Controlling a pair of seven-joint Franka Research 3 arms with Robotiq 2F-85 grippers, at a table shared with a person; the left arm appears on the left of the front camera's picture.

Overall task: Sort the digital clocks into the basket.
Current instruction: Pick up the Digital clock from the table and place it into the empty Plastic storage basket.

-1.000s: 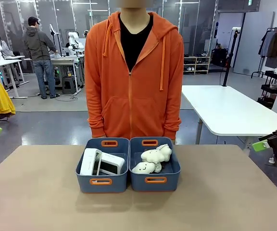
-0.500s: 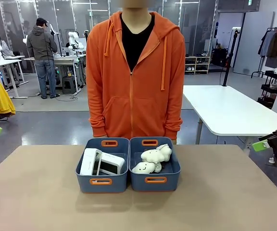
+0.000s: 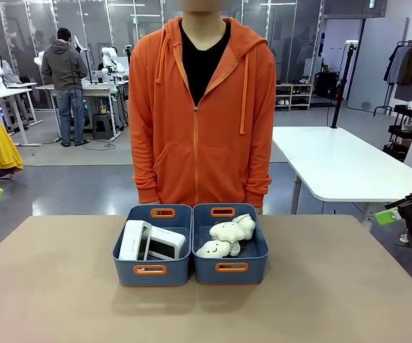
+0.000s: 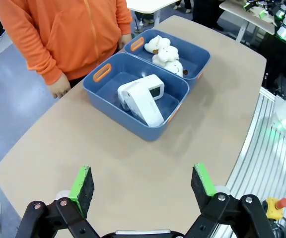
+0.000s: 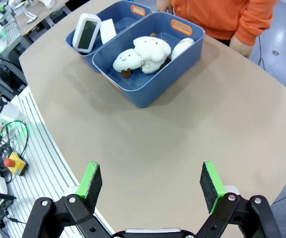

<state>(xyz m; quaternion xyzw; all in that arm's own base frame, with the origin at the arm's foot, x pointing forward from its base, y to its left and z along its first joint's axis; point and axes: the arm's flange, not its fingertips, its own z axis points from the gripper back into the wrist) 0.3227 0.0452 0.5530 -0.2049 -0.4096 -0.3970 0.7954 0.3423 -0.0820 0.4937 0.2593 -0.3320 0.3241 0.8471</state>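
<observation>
Workshop floor and white desks stretch behind a brown tabletop where two blue bins sit touching, side by side, before a person in an orange hoodie. Both clocks already lie in the basket on the robot's left, one standing on edge and leaning against the other, while plush toys fill the second bin, so the sorting looks complete. Any risk from here appears slight: the upright clock could tip flat if the basket were bumped, and a needless reach by either arm might knock the bins or come close to the person's hands, which hang just beyond the tabletop's far edge. Left claw hovers well back over bare tabletop, green pads spread wide, gripping and touching nothing. Right claw hangs likewise over its own side of the tabletop, spread wide and empty, well apart from both bins.
</observation>
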